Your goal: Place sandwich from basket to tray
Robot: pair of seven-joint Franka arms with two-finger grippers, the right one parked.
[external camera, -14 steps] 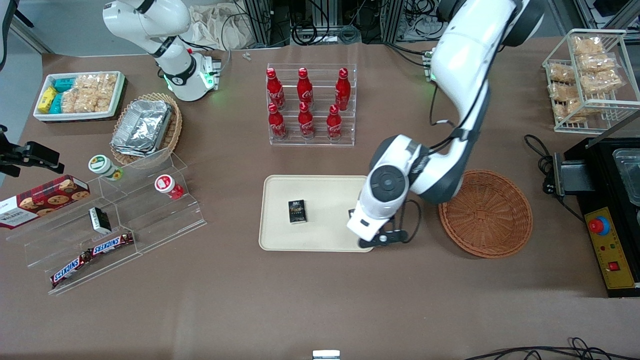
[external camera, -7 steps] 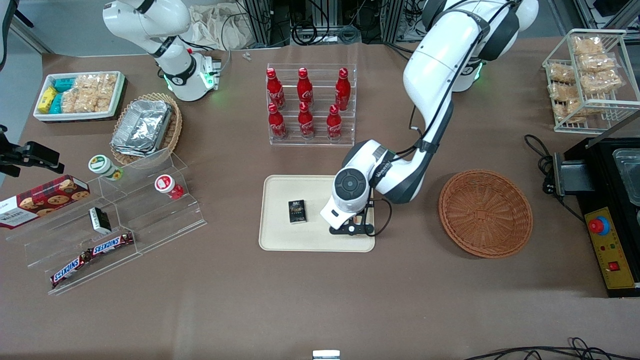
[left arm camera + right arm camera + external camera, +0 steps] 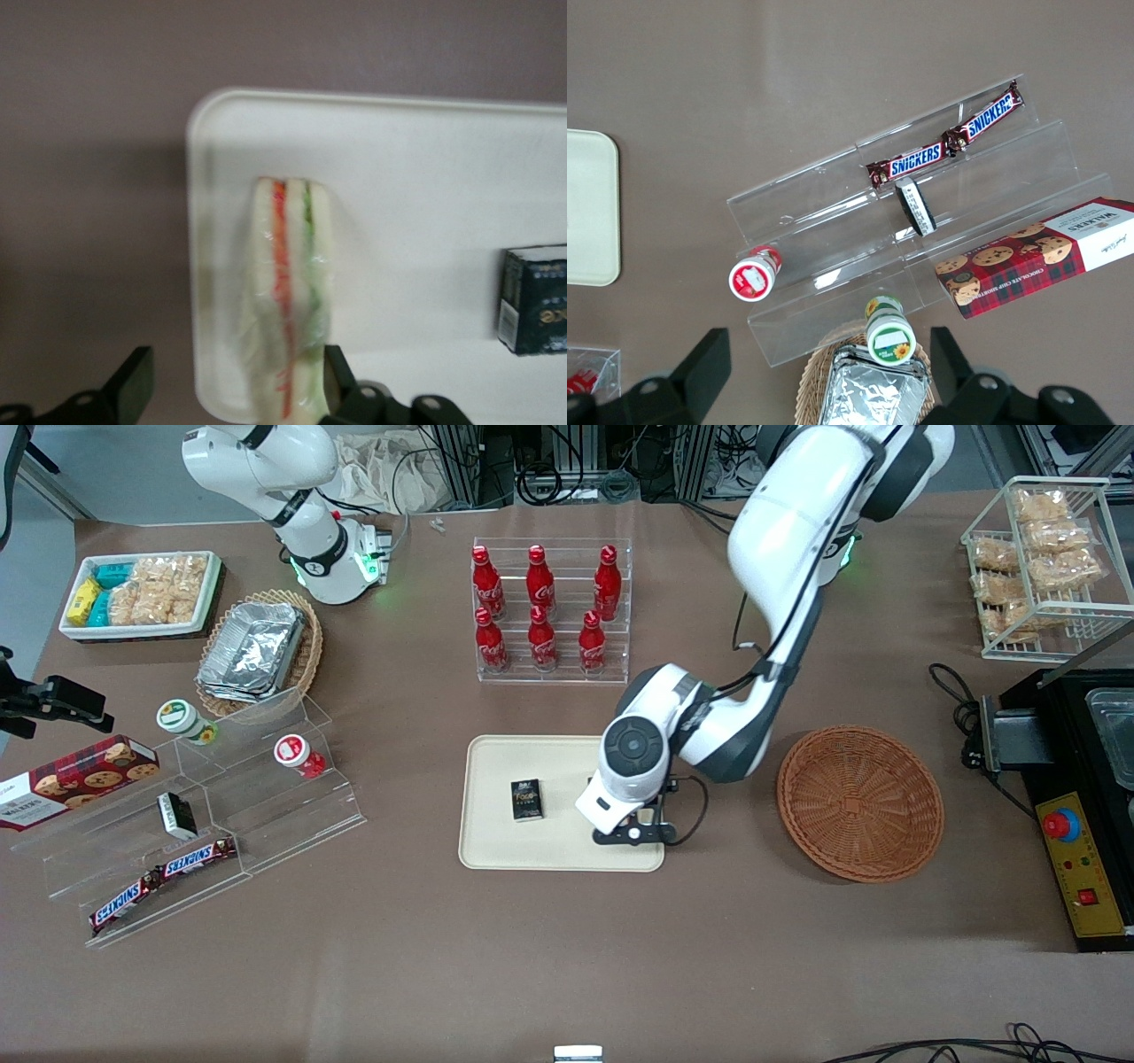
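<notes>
Sandwich [image 3: 288,297] lies on tray [image 3: 425,159] near its edge, basket [image 3: 859,803] empty. Gripper [image 3: 235,394] hovers over it, fingers spread wide, nothing held. Lift straight up, don't snag the wrap.

The left arm reaches down from its base, bends at the elbow, and its wrist turns downward. The gripper [image 3: 235,398] hangs low below the wrist, pointing straight down. Its two black fingers [image 3: 131,382] stand spread wide apart, with nothing clamped between them.
</notes>
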